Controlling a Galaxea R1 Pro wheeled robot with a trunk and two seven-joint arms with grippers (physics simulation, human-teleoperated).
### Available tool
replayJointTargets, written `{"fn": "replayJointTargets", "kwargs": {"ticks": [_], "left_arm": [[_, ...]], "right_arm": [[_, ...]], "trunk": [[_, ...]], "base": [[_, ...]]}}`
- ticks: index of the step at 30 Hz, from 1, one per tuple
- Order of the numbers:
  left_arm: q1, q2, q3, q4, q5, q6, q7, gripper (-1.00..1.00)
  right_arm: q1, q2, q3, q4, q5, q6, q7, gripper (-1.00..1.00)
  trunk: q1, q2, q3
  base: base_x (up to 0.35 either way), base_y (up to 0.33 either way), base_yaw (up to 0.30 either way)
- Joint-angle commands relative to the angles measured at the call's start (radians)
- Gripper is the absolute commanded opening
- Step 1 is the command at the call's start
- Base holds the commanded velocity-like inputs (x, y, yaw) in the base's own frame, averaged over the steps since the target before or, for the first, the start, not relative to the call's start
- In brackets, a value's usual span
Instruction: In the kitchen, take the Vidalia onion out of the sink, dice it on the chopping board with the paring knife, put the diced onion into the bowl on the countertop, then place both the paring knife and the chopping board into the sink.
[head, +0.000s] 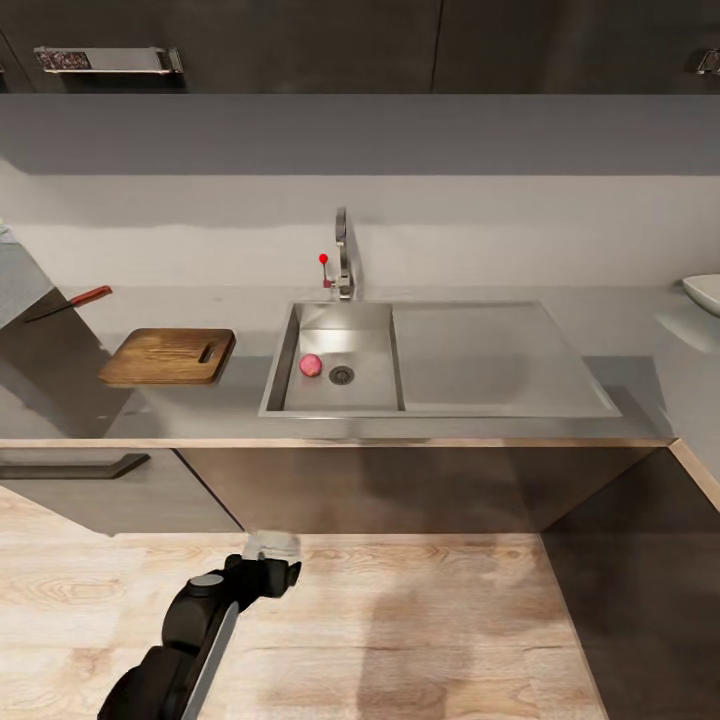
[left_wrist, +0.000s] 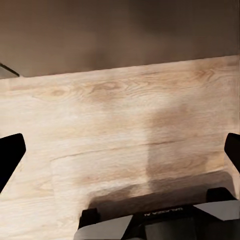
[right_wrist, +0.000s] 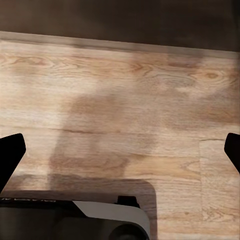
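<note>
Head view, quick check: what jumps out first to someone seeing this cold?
The steel sink in the middle of the grey countertop, with the small pink Vidalia onion in its basin beside the drain. Left of it lies the wooden chopping board, and beyond that the red-handled paring knife. The white bowl peeks in at the right edge.

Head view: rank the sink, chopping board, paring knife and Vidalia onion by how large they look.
1. sink
2. chopping board
3. paring knife, which lies farther back, so it may look shorter than it is
4. Vidalia onion
</note>
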Motion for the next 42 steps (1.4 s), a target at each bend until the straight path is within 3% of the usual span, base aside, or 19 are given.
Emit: {"fn": "replayJointTargets", "kwargs": {"ticks": [1,4,9,19,35,39,42], "left_arm": [[-0.032,-0.002,0.000,-0.015,0.000,0.017,0.000,1.00],[-0.074,-0.008,-0.001,-0.031,0.000,0.036,-0.001,1.00],[-0.211,-0.013,-0.001,-0.046,0.002,0.162,-0.002,1.00],[-0.333,-0.029,-0.001,-0.047,0.007,0.181,-0.003,1.00],[-0.599,-0.052,-0.001,-0.022,0.012,0.186,-0.003,1.00],[-0.687,-0.061,-0.001,0.089,0.013,0.185,-0.003,1.00],[-0.767,-0.071,0.000,0.222,0.013,0.182,-0.005,1.00]], "right_arm": [[0.000,-0.002,0.007,-0.001,-0.008,-0.002,-0.007,1.00],[0.000,-0.002,0.007,0.000,-0.008,-0.002,-0.007,1.00],[0.001,-0.002,0.006,0.002,-0.008,-0.002,-0.007,1.00],[0.000,-0.003,0.006,0.002,-0.008,-0.002,-0.007,1.00],[0.000,-0.002,0.005,0.003,-0.009,-0.002,-0.007,1.00],[0.000,0.000,0.005,0.003,-0.010,-0.002,-0.007,1.00],[0.000,0.004,0.006,0.002,-0.009,-0.002,-0.007,1.00]], "trunk": [[0.001,-0.002,-0.001],[0.001,-0.002,-0.001],[0.001,-0.002,-0.001],[0.001,-0.002,-0.001],[0.001,-0.002,-0.001],[0.001,-0.002,-0.001],[0.001,-0.002,-0.001]], "base": [[0.000,0.000,0.000],[0.000,0.000,0.000],[0.000,0.000,0.000],[0.000,0.000,0.000],[0.000,0.000,0.000],[0.000,0.000,0.000],[0.000,0.000,0.000]]}}
